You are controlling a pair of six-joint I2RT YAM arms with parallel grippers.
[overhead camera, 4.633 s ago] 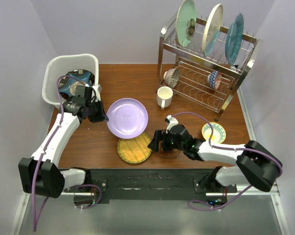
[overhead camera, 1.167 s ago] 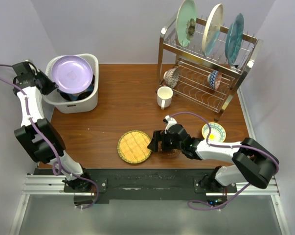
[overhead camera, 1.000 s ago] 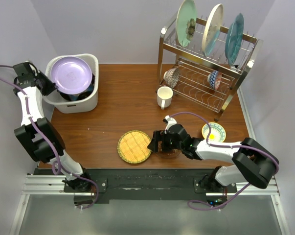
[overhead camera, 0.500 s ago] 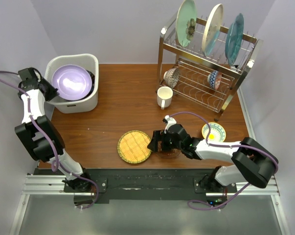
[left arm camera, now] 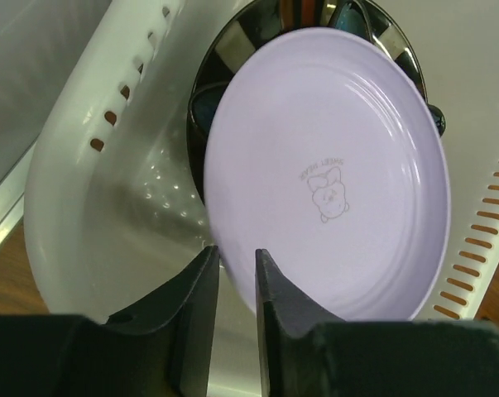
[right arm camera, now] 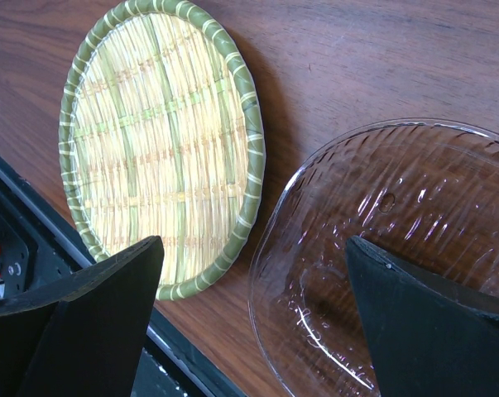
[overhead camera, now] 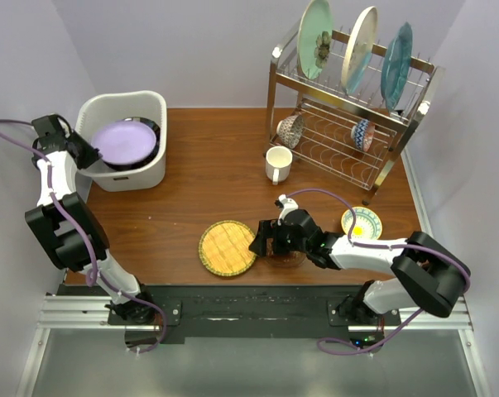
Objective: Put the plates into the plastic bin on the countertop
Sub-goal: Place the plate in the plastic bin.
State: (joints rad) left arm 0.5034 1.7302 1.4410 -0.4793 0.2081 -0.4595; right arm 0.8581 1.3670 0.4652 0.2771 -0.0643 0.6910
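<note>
The lavender plate (overhead camera: 125, 140) lies tilted inside the white plastic bin (overhead camera: 156, 169), on a dark-rimmed plate (overhead camera: 149, 126). My left gripper (overhead camera: 89, 155) is at the bin's left rim. In the left wrist view its jaws stand a narrow gap apart (left arm camera: 237, 258) with nothing pinched; the lavender plate (left arm camera: 332, 174) faces the camera just past the tips. My right gripper (overhead camera: 264, 241) is wide open and empty low over a clear glass plate (right arm camera: 398, 265), next to a woven straw plate (overhead camera: 227, 246). Pale green (overhead camera: 315, 27), cream (overhead camera: 358, 50) and blue (overhead camera: 395, 55) plates stand in the rack.
The steel wire dish rack (overhead camera: 348, 116) stands at the back right with two bowls (overhead camera: 290, 130) on its lower shelf. A cream mug (overhead camera: 276, 163) stands in front of it. A small yellow-patterned bowl (overhead camera: 362, 223) sits near the right arm on the wooden countertop (overhead camera: 208, 182).
My left arm carried the lavender plate from the middle of the countertop to the bin. In the last half second the plate dropped from tilted to lying lower in the bin. The right arm stayed still.
</note>
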